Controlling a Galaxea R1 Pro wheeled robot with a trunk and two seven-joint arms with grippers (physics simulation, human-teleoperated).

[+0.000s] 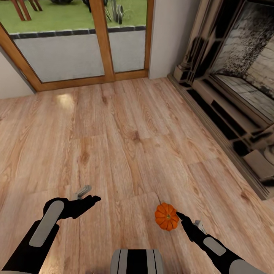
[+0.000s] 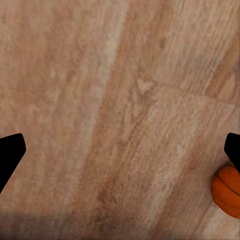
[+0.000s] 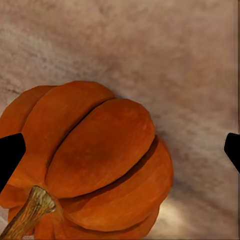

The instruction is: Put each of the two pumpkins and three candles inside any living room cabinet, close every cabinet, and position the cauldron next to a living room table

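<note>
The pumpkin [image 1: 166,216] sits on the wood floor [image 1: 125,129] right at the tip of my right hand [image 1: 182,219], while my left hand [image 1: 88,198] is well apart from it.

In the right wrist view the pumpkin [image 3: 95,165] lies off-centre toward 1 finger [image 3: 10,155], fingers spread and grasping nothing. My left fingers are spread too. The head view shows the fireplace [image 1: 236,87] to the right.
</note>
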